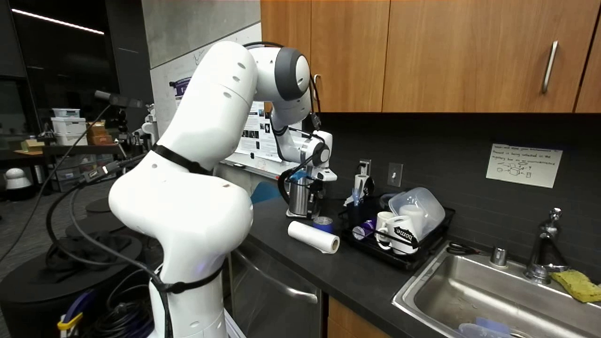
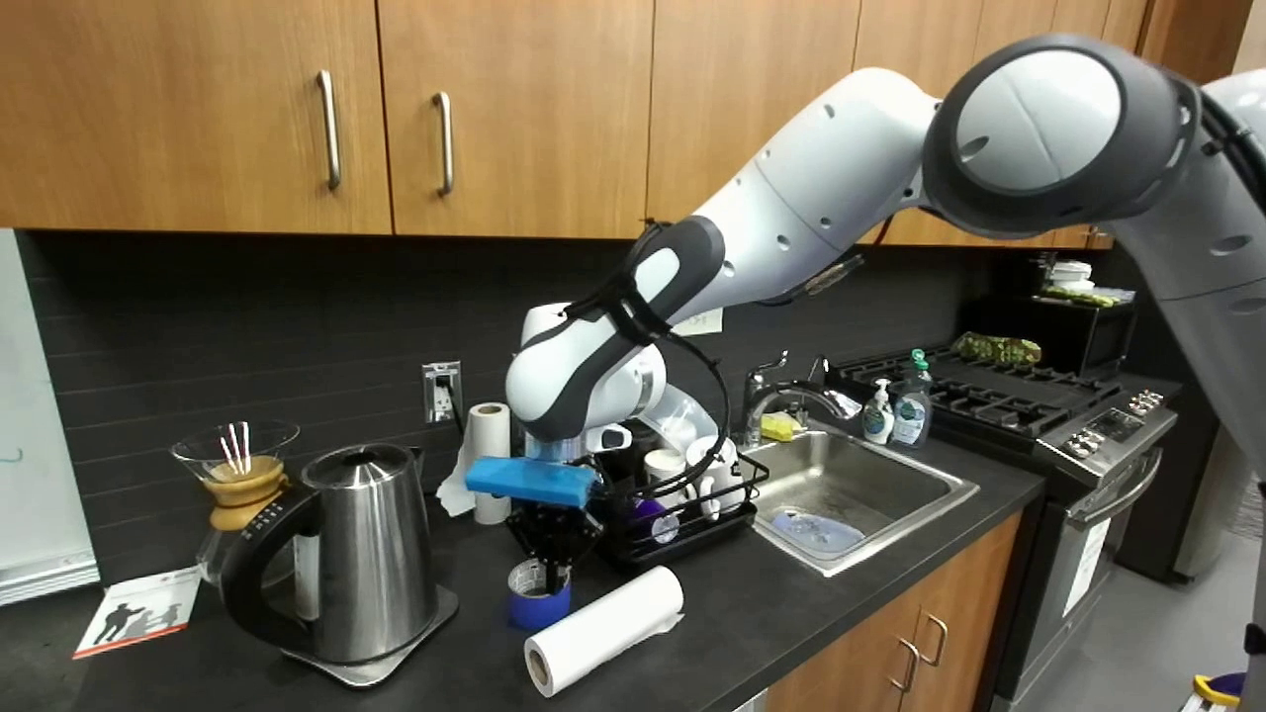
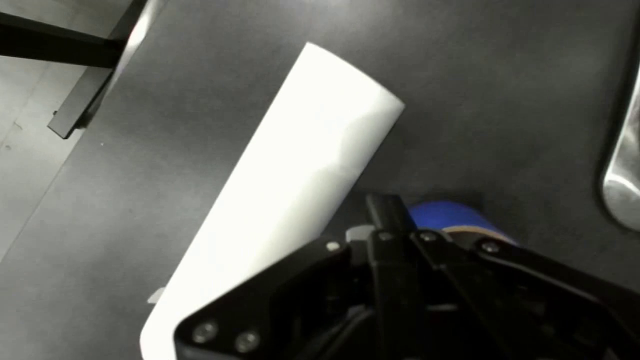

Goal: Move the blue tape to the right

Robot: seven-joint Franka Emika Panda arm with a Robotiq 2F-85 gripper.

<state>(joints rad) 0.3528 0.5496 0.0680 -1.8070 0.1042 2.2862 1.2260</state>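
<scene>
The blue tape (image 1: pixel 324 227) stands on the dark counter beside the white paper-towel roll. It also shows in an exterior view (image 2: pixel 537 610) and partly in the wrist view (image 3: pixel 442 215), its near part hidden by the gripper. My gripper (image 2: pixel 552 581) points down at the tape, its tip overlapping the tape's rim. In the wrist view the fingers (image 3: pixel 386 207) lie together as one dark bar at the tape's left side, between the tape and the white roll. No blue shows between them. Whether they touch the tape cannot be told.
The white paper-towel roll (image 2: pixel 605 633) lies close to the tape. A steel kettle (image 2: pixel 371 554) stands to one side. A black dish rack (image 1: pixel 380 246) with mugs and the sink (image 1: pixel 469 291) lie on the other side. The counter edge (image 3: pixel 107 107) is beyond the roll.
</scene>
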